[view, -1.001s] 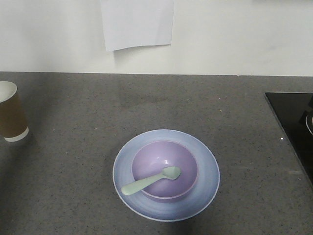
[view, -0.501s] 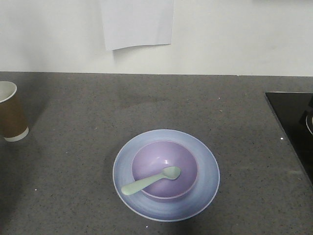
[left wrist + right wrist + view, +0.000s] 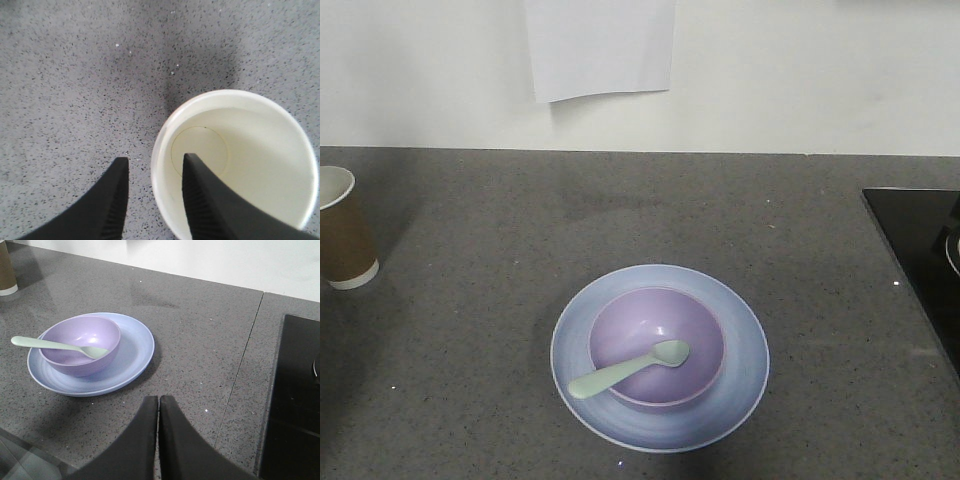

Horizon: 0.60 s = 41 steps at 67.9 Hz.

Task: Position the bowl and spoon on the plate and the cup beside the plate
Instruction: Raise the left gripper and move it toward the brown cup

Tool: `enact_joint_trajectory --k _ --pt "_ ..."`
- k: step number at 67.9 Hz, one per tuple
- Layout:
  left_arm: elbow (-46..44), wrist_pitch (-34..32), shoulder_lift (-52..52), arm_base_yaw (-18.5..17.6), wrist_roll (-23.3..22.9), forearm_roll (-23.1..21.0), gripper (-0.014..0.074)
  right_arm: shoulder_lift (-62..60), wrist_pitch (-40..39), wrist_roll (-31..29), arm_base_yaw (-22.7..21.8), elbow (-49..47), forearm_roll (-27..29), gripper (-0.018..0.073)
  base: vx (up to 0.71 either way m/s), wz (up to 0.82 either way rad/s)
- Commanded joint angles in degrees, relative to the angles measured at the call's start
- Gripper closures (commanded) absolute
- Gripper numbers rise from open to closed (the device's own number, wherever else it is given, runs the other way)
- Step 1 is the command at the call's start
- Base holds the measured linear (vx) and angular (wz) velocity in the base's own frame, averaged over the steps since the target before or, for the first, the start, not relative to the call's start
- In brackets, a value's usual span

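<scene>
The pale blue plate (image 3: 742,340) lies on the grey counter with the lavender bowl (image 3: 635,325) standing in it. The mint spoon (image 3: 620,372) rests in the bowl, its handle over the front-left rim. At the far left edge stands the brown paper cup (image 3: 342,235), upright and well apart from the plate. My left gripper (image 3: 155,158) is open and still above the cup's (image 3: 250,145) white rim. My right gripper (image 3: 158,397) is shut and empty, in front of the plate (image 3: 135,350), bowl (image 3: 75,332) and spoon (image 3: 50,344).
A black glass cooktop (image 3: 920,240) fills the counter's right edge, also in the right wrist view as the cooktop (image 3: 295,400). A white sheet of paper (image 3: 600,45) hangs on the wall behind. A seam (image 3: 245,355) crosses the counter.
The cup at the left edge still stands upright in the same spot. Plate, bowl and spoon have not moved.
</scene>
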Motion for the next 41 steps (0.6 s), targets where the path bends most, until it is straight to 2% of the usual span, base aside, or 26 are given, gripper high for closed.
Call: enact_joint_trajectory --k 1,26,33,41 --pt "-1.3 -1.88 -0.89 0.15 -0.12 -0.66 0.0332 1.5 -3.54 0.0 -0.3 -1.12 -0.11 0.0565 0.0 0.0" --pt "-1.3 -2.4 2.98 0.15 -0.17 -0.47 0.0351 1.5 -3.54 0.0 -0.3 -1.12 0.43 0.0565 0.0 0.0" --pt "-1.3 -2.4 2.98 0.15 -0.12 -0.47 0.0421 1.5 -3.6 0.0 -0.3 -1.12 0.92 0.0565 0.0 0.0" --pt "-1.3 -2.03 2.98 0.09 1.3 -0.66 0.0558 1.5 -3.6 0.0 -0.3 -1.12 0.92 0.0565 0.0 0.0"
